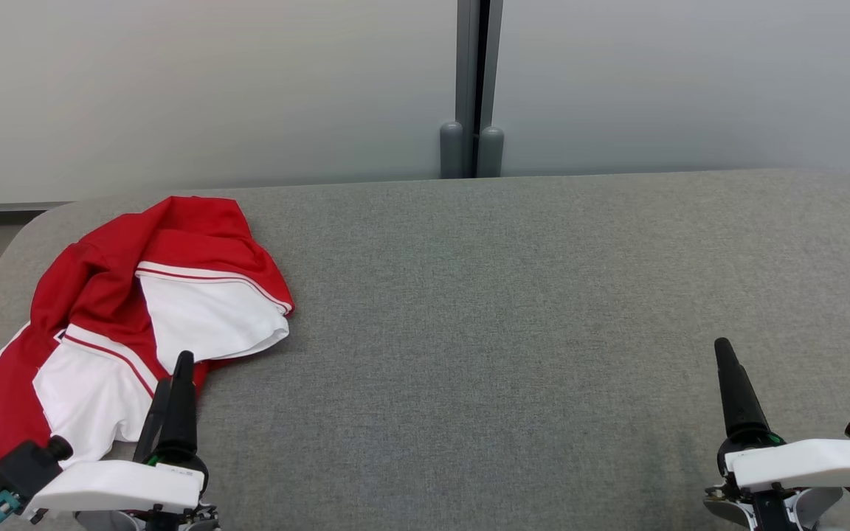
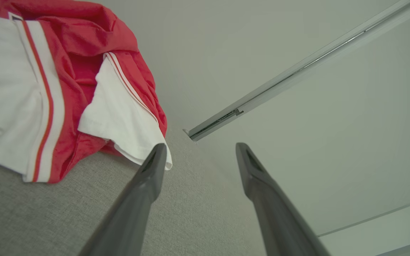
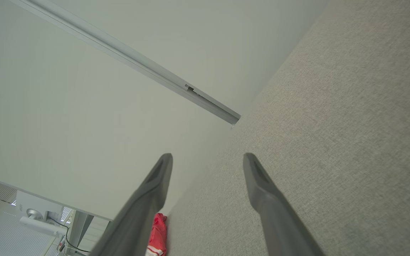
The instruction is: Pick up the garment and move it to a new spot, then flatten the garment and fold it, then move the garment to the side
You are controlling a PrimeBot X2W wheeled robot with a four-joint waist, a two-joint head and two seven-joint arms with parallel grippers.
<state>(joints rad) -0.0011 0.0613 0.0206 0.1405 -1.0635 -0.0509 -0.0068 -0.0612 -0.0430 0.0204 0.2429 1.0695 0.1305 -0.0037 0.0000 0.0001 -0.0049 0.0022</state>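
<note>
I see the crumpled red garment with white panels and thin red-and-white striping (image 1: 122,310) lying in a loose heap on the grey woven-fabric table (image 1: 513,310), at the table's far-left corner. Its red body is bunched towards the table's back edge. Two white sections are spread towards the near edge. Most of the table to the right of the heap is bare cloth.

My left gripper (image 1: 174,372) sits over the table's near-left part, its two dark fingers pointing towards the back edge. In the head view their tips overlap the heap's nearest hem. From the left wrist camera the gripper (image 2: 200,147) is spread wide and released, with nothing between the fingers. One fingertip (image 2: 158,151) lines up with the corner of a white panel of the garment (image 2: 84,71), but I cannot tell whether it touches the cloth.

My right gripper (image 1: 726,350) is over the table's near-right part, well apart from the heap. The right wrist camera shows it (image 3: 208,156) also released, with a clear gap and only table fabric (image 3: 333,124) beyond. A small patch of the garment (image 3: 158,231) shows at the table's far end.

Behind the table's back edge stand pale grey wall panels (image 1: 211,88), joined by a grey metal post (image 1: 471,88).
</note>
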